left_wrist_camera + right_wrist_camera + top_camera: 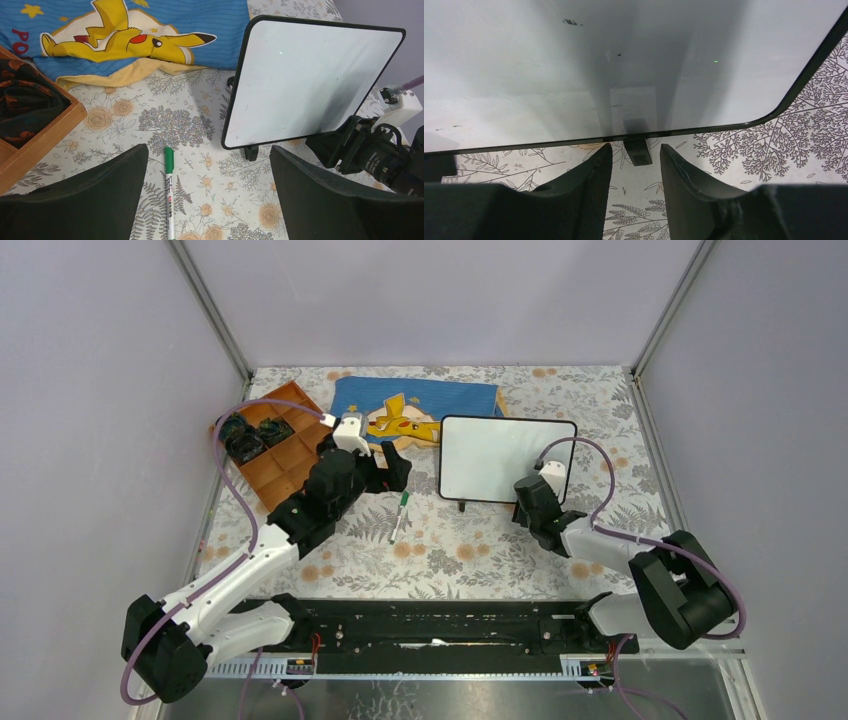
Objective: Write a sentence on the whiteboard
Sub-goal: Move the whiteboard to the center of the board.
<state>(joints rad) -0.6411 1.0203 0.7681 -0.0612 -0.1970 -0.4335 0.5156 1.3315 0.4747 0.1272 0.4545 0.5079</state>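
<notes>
The whiteboard (505, 458) stands tilted at the table's middle right, on small black feet. It is blank apart from a few tiny marks; no sentence shows on it. It also shows in the left wrist view (310, 75) and fills the top of the right wrist view (574, 70). A green-capped marker (400, 517) lies flat on the cloth-covered table, left of the board. My left gripper (392, 478) is wide open and empty above the marker (169, 195), which lies by its left finger (100, 195). My right gripper (634, 160) is open at the board's lower right edge, its fingertips either side of a black foot (638, 150).
An orange-brown compartment tray (290, 455) holding dark objects (243, 437) sits at the left. A blue Pikachu cloth (450, 400) lies behind the board. Grey enclosure walls stand on three sides. The table has a floral covering (450, 550).
</notes>
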